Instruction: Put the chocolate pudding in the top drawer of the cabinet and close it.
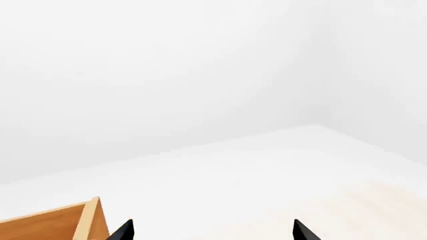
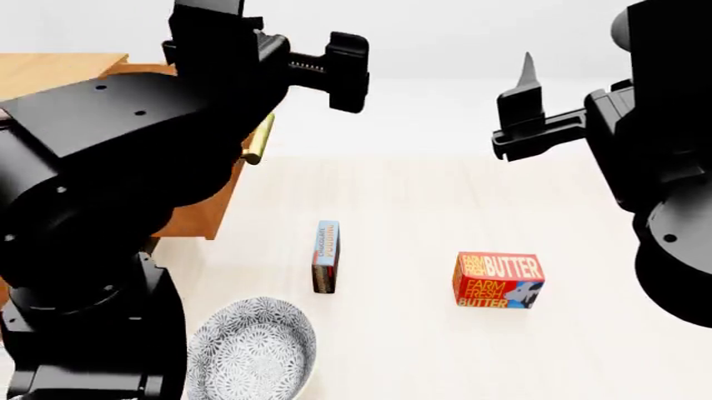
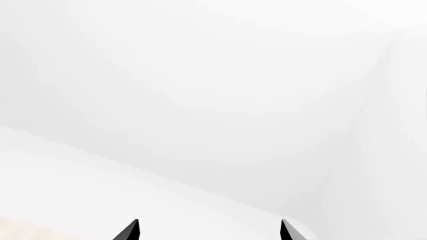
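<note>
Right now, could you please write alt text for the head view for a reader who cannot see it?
A chocolate pudding box stands on edge on a pale table, between a patterned bowl and a Farm Fresh Butter box. Two black robot arms are raised above them, and an orange-brown wooden cabinet stands at the left.

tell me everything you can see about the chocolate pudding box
The chocolate pudding box is a small, thin carton, seemingly cardboard, with a light blue face carrying small print and dark brown and red edges. It stands on a narrow edge on the pale floor, not lying flat. It sits between the patterned bowl and the butter box, apart from both, in front of the cabinet. No pincer touches it.
</note>
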`<state>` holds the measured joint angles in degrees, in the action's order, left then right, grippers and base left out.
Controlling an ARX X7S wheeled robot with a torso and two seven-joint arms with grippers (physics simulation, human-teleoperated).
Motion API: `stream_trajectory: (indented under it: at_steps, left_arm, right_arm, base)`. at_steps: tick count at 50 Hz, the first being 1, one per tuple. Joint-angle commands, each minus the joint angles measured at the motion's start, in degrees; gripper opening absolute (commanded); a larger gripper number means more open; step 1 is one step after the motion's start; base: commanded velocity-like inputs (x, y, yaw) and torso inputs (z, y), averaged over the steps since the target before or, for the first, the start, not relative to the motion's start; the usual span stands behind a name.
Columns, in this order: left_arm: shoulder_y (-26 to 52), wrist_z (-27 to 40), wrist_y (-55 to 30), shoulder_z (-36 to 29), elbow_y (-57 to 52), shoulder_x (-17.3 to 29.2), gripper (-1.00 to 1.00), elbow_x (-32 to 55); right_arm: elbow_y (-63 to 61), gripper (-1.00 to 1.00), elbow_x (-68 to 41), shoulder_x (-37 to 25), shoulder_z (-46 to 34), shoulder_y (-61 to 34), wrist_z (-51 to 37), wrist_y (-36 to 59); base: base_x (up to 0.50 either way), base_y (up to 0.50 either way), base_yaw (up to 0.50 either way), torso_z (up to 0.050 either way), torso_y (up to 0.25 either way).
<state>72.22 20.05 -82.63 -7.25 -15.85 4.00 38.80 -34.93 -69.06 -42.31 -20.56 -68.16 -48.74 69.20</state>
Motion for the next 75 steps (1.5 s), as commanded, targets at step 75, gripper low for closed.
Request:
stream_trajectory:
  at_steps: [75]
  left_arm:
    - [-19.49, 9.66, 24.28, -17.48, 25.56, -0.85, 1.0, -1.21]
  right_arm:
    - [-2.95, 1.0, -4.81, -4.02, 3.11, 3.45, -3.11, -2.36]
  base:
    - [0.0, 0.0, 0.0, 0.0, 0.0]
